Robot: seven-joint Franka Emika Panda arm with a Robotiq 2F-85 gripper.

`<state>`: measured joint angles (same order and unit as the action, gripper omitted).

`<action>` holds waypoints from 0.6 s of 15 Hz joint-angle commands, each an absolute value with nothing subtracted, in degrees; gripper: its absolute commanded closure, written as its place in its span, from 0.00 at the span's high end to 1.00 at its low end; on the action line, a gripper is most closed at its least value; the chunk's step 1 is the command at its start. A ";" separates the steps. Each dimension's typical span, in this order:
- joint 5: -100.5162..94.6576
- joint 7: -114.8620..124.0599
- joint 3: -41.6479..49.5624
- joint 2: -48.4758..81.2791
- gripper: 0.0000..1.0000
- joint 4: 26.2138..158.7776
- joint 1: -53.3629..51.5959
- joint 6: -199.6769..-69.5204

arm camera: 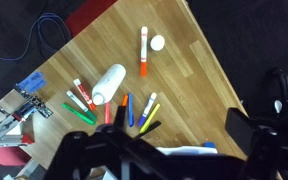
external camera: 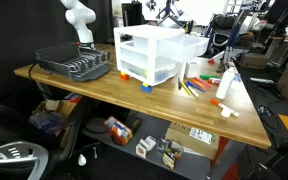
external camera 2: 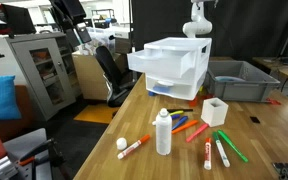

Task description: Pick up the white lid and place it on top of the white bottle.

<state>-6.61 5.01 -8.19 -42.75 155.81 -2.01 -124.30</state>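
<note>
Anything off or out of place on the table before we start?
White bottle stands uncapped; its white lid lies apart on the table beside an orange marker. Other markers lie scattered loose.

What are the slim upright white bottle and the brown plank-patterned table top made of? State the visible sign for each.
Slim white bottle: likely plastic, smooth and dull; evenly opaque white, no glassy glint. Brown table top: wood or wood-look laminate, satin; grain and plank seams show, but which of the two is unclear.

Slim white bottle (external camera 2: 164,133) upright, round white lid (external camera 2: 122,144) lying near it
</note>
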 commanded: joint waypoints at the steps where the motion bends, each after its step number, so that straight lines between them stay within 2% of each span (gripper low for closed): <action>1: -6.89 5.23 -7.85 -42.71 1.00 155.67 -2.38 -124.09; 9: -5.73 12.90 -9.06 -38.88 1.00 159.64 -1.16 -128.71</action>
<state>-6.47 9.24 -8.31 -41.37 157.54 -2.01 -124.82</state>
